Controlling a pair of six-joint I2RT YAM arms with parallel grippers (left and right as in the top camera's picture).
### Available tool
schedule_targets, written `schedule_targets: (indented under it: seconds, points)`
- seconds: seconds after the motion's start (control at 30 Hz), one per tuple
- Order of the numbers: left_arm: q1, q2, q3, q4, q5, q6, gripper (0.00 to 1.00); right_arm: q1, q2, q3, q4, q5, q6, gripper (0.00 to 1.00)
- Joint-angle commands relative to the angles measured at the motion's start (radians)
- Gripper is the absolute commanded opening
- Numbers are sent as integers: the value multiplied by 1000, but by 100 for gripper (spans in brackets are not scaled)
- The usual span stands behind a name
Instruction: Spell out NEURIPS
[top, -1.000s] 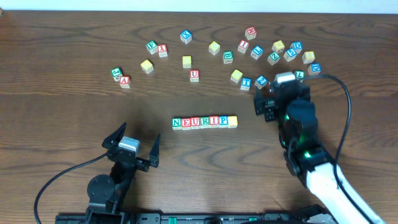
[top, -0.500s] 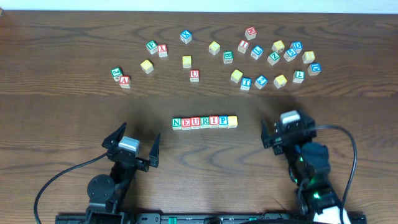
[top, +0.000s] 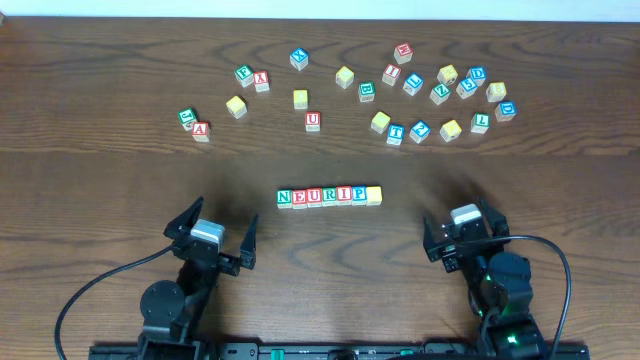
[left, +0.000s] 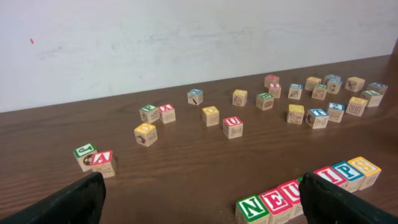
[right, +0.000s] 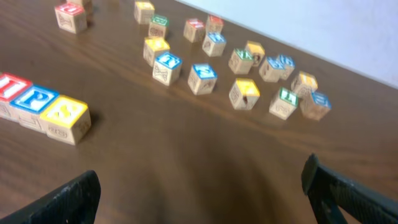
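From above, we see the NEURIPS row (top: 330, 196) lying on the table (top: 100, 180) about midway between its left and right edges, nearer the robot's edge than the far one. Its seven cubes touch side to side, running green N, red E, red U, green R, red I, blue P and ending in the yellow-faced cube (top: 374, 194). The loose cubes (top: 440, 95) are scattered toward the far edge, well apart from the row, most of them crowded toward the far right corner. A spare red U cube (top: 313, 121) sits alone near the middle of that scatter. The left gripper (top: 218, 222) sits near the robot's edge, left of the row, its jaws spread wide with nothing between them. The right gripper (top: 462, 215) mirrors it to the right of the row, also released and empty.

In the left wrist view, we look between the left fingers (left: 62, 202). The row runs along the lower right, and the right-hand finger covers most of the R. The scattered cubes stretch across the table beyond.

In the right wrist view, which is somewhat blurred, the right fingers (right: 348, 193) stand far apart with only bare table between them. We make out just the row's end at the left edge: I, P and the yellow face.
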Motion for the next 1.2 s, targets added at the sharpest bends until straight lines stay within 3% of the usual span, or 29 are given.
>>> schedule_targets:
  seconds: [0.0, 0.1, 0.63, 1.17]
  points:
    - [6, -7, -10, -47, 38, -12, 98, -33, -69, -3, -61, -6, -11, 99]
    - [6, -7, -10, -47, 38, -12, 98, -58, -143, -3, -158, -6, -7, 99]
    - [6, -7, -10, -47, 38, -12, 98, -105, -387, -3, -162, -2, 2, 99]
    - [6, -7, -10, -47, 38, -12, 98, -133, -431, -3, -162, 22, 78, 99]
